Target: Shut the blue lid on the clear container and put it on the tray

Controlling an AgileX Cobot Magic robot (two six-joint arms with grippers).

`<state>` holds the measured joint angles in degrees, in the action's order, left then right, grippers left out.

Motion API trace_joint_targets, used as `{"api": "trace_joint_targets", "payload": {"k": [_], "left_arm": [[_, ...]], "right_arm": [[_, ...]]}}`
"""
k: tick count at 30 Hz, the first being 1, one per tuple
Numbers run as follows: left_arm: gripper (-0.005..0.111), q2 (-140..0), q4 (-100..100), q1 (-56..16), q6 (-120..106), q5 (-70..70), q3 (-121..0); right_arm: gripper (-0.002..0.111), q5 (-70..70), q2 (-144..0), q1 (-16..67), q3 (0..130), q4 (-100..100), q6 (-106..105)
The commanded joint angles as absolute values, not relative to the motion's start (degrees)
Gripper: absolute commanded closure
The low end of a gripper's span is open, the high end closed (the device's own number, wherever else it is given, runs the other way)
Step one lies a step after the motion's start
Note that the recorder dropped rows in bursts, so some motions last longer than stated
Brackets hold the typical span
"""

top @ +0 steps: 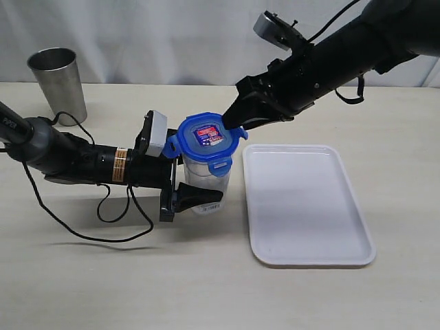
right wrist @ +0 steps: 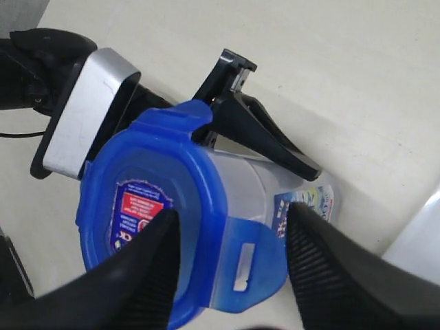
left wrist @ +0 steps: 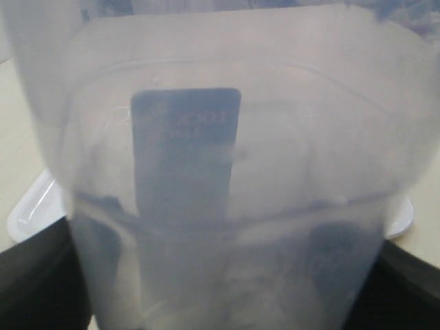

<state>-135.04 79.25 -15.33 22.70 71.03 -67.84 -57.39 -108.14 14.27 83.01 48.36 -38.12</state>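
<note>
Sitting on top of the clear container [top: 210, 180] is the blue lid [top: 206, 139], red-and-white sticker [top: 207, 135] facing up. The container is held upright above the surface [top: 206, 289], just beside the tray [top: 309, 206] but not on it. We see one lid flap [right wrist: 251, 258] lying down along the container wall and another [right wrist: 180, 118] flaring outward toward the left arm; whether any flap is snapped shut we cannot tell.

The left fingers [top: 199, 198] reach in sideways and are clamped on the container's lower body, one finger on each side. The left wrist view is filled by the blurry clear wall with a dark label patch [left wrist: 185, 151].

The right fingers [right wrist: 137, 275] hover partly open at the lid's tray-facing edge – one over the sticker side of the lid top, the other beside the container wall, the hanging flap between them. They grip nothing that we can see.

The tray lies flat on the surface. A grey steel cup [top: 58, 82] stands well apart from the container, behind the left arm.
</note>
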Motion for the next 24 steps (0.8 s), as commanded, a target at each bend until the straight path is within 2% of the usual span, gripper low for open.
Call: {"api": "trace_joint_targets", "payload": {"k": [1, 6, 10, 24], "left_arm": [[0.107, -135.5, 78.9, -15.3, 22.6, 70.0, -68.2], [0.107, -135.5, 78.9, -15.3, 22.6, 70.0, -68.2], [0.107, -135.5, 78.9, -15.3, 22.6, 70.0, -68.2], [0.107, -135.5, 78.9, -15.3, 22.6, 70.0, -68.2]], "right_arm": [[0.062, -57.2, -108.1, 15.5, 83.3, 45.1, -37.6], [0.062, -58.8, -108.3, 15.9, 83.3, 42.8, -33.9], [0.074, -61.6, -111.3, 16.1, 83.3, 43.6, -33.9], [0.075, -64.7, -117.2, 16.1, 83.3, 45.8, -34.6]]}}
